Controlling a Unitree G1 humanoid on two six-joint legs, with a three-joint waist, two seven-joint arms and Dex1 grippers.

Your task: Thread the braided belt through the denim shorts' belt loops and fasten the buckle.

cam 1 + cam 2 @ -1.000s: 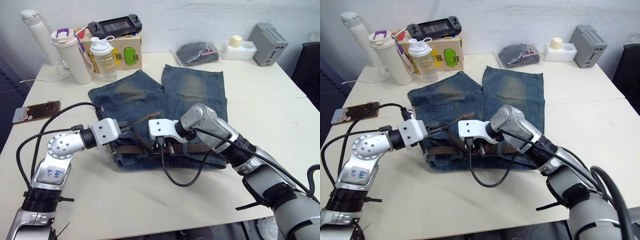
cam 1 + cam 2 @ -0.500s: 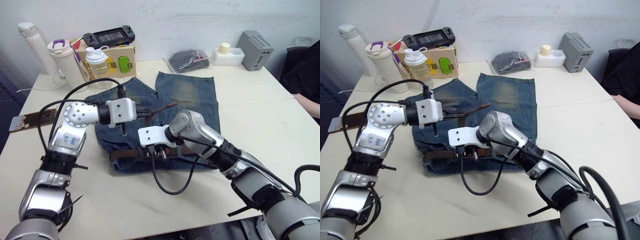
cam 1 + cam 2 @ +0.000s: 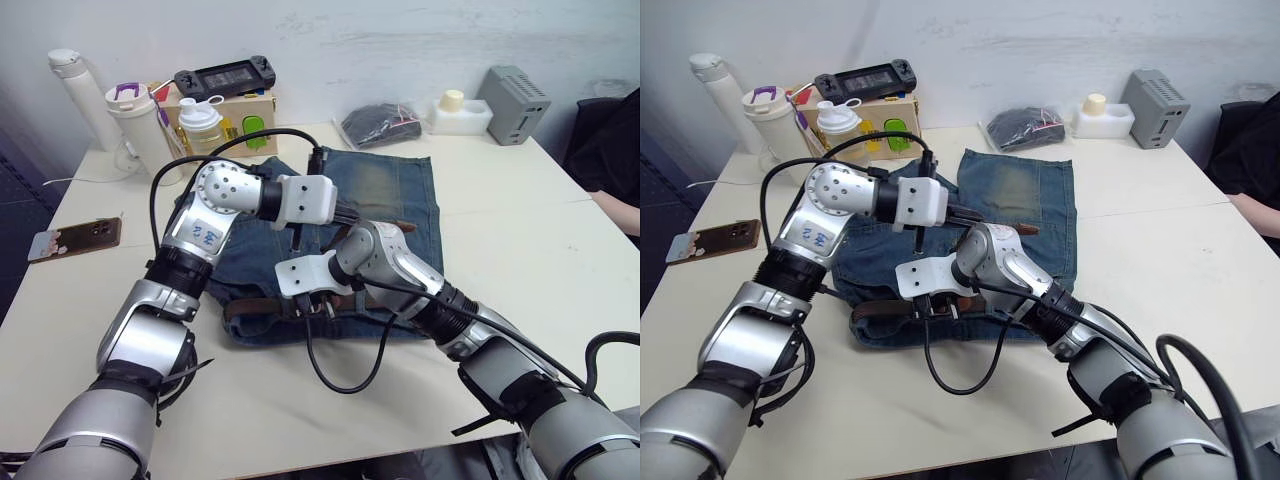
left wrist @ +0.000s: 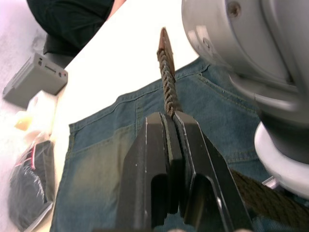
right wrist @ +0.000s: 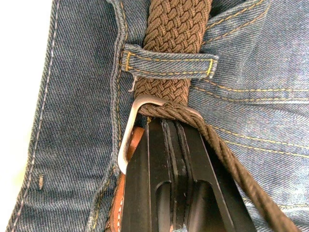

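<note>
The denim shorts (image 3: 385, 180) lie flat on the table, waistband toward me. The braided belt (image 3: 250, 306) runs along the waistband and under a belt loop (image 5: 169, 62). Its free end (image 3: 398, 226) rises off the shorts over the right leg. My left gripper (image 3: 350, 214) is shut on that strap a little behind its tip (image 4: 163, 38). My right gripper (image 3: 312, 303) is down on the waistband, shut at the silver buckle (image 5: 130, 126), and the strap crosses its fingertips through the frame.
Bottles (image 3: 145, 125), a box with a game console (image 3: 225, 75), a bagged dark bundle (image 3: 385, 124), a white container (image 3: 458, 112) and a grey box (image 3: 512, 90) line the far edge. A phone (image 3: 75, 238) lies left. A black cable (image 3: 340, 375) loops below the waistband. A person's hand (image 3: 615, 205) is at the right.
My left gripper has swung up and to the right with the belt's end, carrying it across the shorts. The right gripper has stayed at the buckle.
</note>
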